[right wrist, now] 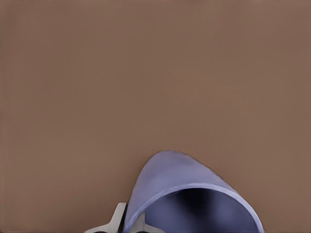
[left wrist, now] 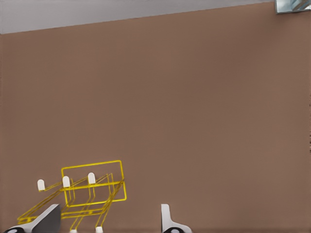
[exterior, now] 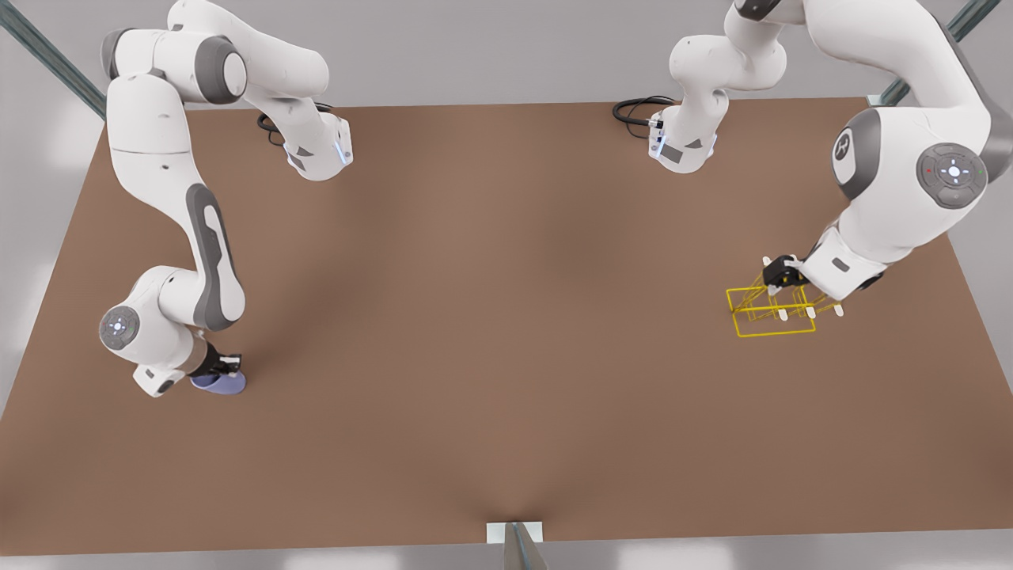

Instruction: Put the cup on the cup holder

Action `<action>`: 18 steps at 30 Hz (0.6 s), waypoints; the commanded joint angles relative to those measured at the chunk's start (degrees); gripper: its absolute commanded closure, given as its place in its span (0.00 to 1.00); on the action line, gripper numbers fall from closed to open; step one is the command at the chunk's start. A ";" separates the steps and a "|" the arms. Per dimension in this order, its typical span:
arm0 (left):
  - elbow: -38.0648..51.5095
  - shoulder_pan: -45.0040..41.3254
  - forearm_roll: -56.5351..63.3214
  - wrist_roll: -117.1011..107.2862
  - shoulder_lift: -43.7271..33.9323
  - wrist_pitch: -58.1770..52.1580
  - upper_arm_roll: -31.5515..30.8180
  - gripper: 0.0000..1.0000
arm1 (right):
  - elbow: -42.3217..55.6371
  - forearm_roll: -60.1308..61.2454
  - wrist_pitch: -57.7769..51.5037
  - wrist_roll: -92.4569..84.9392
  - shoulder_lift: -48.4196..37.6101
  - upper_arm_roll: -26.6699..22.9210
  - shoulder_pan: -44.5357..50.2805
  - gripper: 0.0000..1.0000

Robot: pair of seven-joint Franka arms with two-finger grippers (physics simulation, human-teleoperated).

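Note:
The lavender-blue cup (exterior: 219, 383) is in the air above the brown table at the front view's left, near the front edge. My right gripper (exterior: 227, 365) holds it up, clear of the table. In the right wrist view the cup (right wrist: 180, 179) is very close with its mouth toward the camera, and my right gripper (right wrist: 130, 222) is shut on its rim wall, one white fingertip (right wrist: 118, 219) showing beside it. The yellow wire cup holder (exterior: 772, 313) stands at the front view's right. My left gripper (exterior: 779, 274) hovers just over its back edge, open; the cup holder (left wrist: 92, 189) sits between and beyond its spread fingertips (left wrist: 167, 218).
The brown table (exterior: 506, 317) stretches wide and bare between the two arms. Both arm bases with black cables (exterior: 637, 111) stand at the far edge. A small white bracket (exterior: 514, 532) sits at the middle of the near edge.

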 commanded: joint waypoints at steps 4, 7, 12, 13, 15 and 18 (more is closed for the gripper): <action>0.02 0.05 0.10 -0.05 -0.29 -0.32 0.08 0.00 | 0.43 0.61 -2.97 -4.24 -0.20 2.30 0.01 0.79; 0.02 0.05 0.01 -0.05 -0.20 -0.23 0.08 0.00 | 1.04 5.08 -4.64 -3.98 -0.64 6.18 0.01 0.79; 0.02 0.05 0.01 -0.14 -0.20 -0.50 0.08 0.00 | 3.85 15.45 -4.02 -3.98 -0.73 11.01 0.63 0.79; 0.02 0.05 -0.08 -0.05 -0.11 -0.41 0.08 0.00 | 4.73 15.99 -3.93 -4.07 0.49 11.19 2.21 0.79; 0.02 0.05 -0.25 -0.05 0.06 -0.41 0.08 0.00 | 6.66 24.42 -3.67 -4.16 2.07 13.12 3.88 0.79; 0.02 0.05 -0.17 -0.14 -0.20 -0.49 0.08 0.00 | 9.13 37.86 -2.27 -4.07 4.88 19.09 5.02 0.79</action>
